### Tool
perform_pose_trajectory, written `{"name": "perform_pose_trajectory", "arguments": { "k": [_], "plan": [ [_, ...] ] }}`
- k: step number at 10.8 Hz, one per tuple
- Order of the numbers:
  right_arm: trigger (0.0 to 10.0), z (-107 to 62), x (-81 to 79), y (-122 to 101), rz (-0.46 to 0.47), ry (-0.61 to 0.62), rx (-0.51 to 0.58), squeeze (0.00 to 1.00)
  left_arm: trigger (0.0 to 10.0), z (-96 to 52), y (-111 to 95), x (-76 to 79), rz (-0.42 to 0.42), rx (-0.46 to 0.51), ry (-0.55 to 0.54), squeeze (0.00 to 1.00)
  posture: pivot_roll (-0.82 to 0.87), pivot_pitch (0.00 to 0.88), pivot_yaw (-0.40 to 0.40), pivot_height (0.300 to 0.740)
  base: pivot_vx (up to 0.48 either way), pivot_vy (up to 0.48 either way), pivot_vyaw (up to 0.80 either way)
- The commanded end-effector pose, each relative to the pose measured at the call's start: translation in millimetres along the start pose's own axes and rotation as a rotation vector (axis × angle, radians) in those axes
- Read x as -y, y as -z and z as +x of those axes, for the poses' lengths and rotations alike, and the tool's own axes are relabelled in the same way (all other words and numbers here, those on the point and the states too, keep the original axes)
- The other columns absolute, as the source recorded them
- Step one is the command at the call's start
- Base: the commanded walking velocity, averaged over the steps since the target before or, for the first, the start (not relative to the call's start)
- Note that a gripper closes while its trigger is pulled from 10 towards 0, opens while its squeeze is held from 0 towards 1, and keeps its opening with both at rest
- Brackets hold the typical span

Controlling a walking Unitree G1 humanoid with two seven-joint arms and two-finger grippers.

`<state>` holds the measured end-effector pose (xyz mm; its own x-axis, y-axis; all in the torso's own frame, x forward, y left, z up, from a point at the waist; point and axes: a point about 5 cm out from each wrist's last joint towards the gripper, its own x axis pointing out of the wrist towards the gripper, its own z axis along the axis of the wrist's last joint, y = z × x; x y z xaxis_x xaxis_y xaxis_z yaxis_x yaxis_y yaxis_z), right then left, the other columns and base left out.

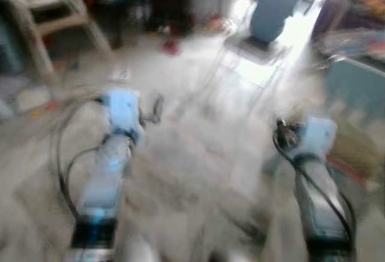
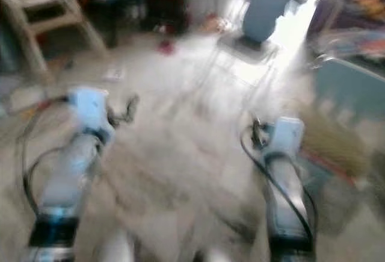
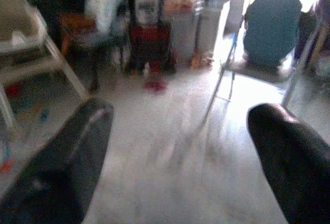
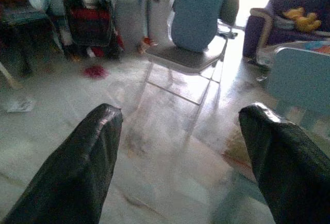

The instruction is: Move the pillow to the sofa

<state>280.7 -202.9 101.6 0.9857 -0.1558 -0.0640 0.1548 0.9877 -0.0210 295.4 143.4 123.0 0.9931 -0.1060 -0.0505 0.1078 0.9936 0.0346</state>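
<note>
Pillow first: it's a beige, textured cushion resting on a small light blue chair, off to the right, just beyond the right gripper. The head views are smeared pretty badly with motion blur, so there it's just a tan lump by the light blue chair at the right edge, and I can't make out any texture or seams. The right wrist view gives the cleanest look: textured tan cover, wider than it is tall, mostly hidden behind the right finger. Both silver arms reach forward low in the head views, and the actual fingers are lost in the blur there. The left gripper has its two black fingers spread wide apart with nothing between them, just floor and a folding chair beyond. Same deal for the right gripper, fingers wide apart and holding nothing. The right wrist view also catches a purple sofa with a yellow plush toy on it, just past the folding chair, and the light blue chair whose shape is cut off at the edge. The left wrist view picks up a cluttered back wall with a red item and a pale wooden frame, all too fuzzy to identify properly.
</note>
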Motion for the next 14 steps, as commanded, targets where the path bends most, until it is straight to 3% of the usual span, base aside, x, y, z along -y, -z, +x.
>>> {"name": "perform_pose_trajectory", "arguments": {
  "k": [1, 11, 14],
  "plan": [
    [10.0, 3.3, 0.9, -6, 0.002, 0.004, 0.015, 0.0, 10.0, 1.8, -4, -0.6, 0.0, 0.014, 0.004, 0.0, -0.02, 0.07, -0.038, 0.74, 0.382, 0.0, -0.8],
    [10.0, 15.7, -2.7, -19, 0.021, 0.035, 0.051, 0.0, 10.0, 14.3, -18, 6.1, -0.026, 0.053, 0.027, 0.0, -0.05, 0.135, -0.018, 0.74, 0.402, 0.0, -0.72],
    [10.0, 13.5, -4.0, -15, 0.02, 0.021, 0.034, 0.0, 10.0, 14.2, -16, 7.6, -0.033, 0.048, 0.027, 0.0, -0.04, 0.134, -0.026, 0.74, 0.466, 0.0, -0.18]
  ]
}}
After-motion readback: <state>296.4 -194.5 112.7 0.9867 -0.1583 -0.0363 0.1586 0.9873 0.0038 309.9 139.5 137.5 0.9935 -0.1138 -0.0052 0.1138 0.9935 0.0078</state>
